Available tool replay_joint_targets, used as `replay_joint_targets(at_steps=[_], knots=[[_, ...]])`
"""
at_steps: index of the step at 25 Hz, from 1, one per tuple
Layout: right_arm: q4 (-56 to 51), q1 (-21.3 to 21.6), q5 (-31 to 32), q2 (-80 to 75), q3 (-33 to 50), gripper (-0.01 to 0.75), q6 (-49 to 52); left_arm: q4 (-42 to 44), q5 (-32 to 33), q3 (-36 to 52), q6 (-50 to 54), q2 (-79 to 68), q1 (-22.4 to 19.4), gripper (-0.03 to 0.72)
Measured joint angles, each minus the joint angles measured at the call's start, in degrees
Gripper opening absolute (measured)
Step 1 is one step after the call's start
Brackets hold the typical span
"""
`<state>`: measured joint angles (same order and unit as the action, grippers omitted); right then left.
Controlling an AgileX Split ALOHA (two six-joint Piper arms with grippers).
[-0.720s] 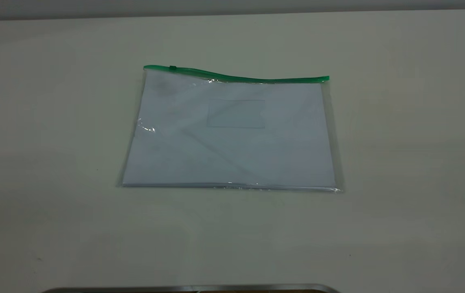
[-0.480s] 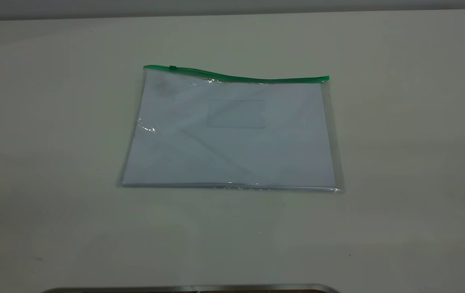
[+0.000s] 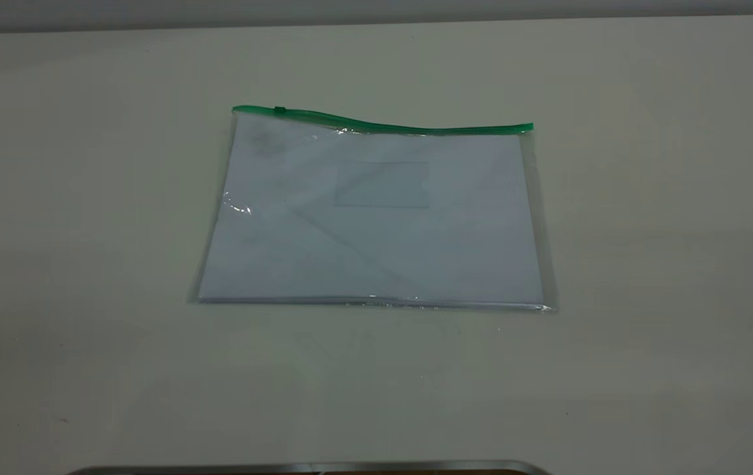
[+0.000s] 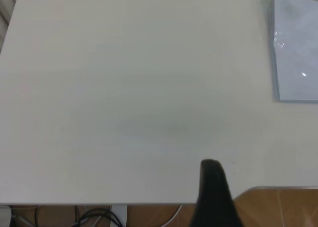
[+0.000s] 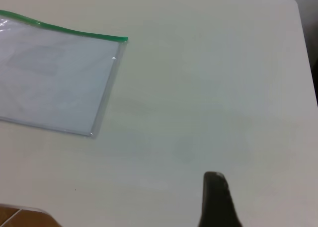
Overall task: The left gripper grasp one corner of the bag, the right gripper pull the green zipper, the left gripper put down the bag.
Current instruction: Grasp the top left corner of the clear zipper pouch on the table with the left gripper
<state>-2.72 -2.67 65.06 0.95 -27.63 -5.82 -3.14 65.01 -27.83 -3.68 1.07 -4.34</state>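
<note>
The bag (image 3: 376, 224) lies flat in the middle of the table, clear plastic with white sheets inside and a small card pocket (image 3: 382, 185). The green zipper (image 3: 383, 124) runs along its far edge, with the darker slider tab (image 3: 279, 110) near the left end. Neither gripper shows in the exterior view. In the left wrist view a dark part of my left gripper (image 4: 212, 187) sits over the table's near edge, far from the bag's corner (image 4: 298, 53). In the right wrist view a dark part of my right gripper (image 5: 214, 197) is over bare table, well away from the bag (image 5: 54, 83).
The pale table (image 3: 647, 264) surrounds the bag on all sides. A metal-edged cutout (image 3: 310, 467) lies at the table's front edge. Wooden floor and cables (image 4: 94, 217) show beyond that edge. The table's rounded corner (image 5: 298, 8) is at the right.
</note>
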Motion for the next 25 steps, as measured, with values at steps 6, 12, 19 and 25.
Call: replay_joint_targets(at_steps=[6, 12, 19, 25], knots=[[0.0, 0.0, 0.0, 0.0, 0.0, 0.52, 0.0, 0.0, 0.0, 0.0, 0.0, 0.0, 0.0, 0.59], [0.0, 0.0, 0.0, 0.0, 0.0, 0.52, 0.0, 0.0, 0.0, 0.0, 0.0, 0.0, 0.0, 0.59], [0.0, 0.0, 0.0, 0.0, 0.0, 0.52, 0.0, 0.0, 0.0, 0.0, 0.0, 0.0, 0.0, 0.59], [0.0, 0.0, 0.0, 0.0, 0.0, 0.52, 0.0, -0.07, -2.15, -1.05, 1.69, -1.65, 0.0, 0.59]])
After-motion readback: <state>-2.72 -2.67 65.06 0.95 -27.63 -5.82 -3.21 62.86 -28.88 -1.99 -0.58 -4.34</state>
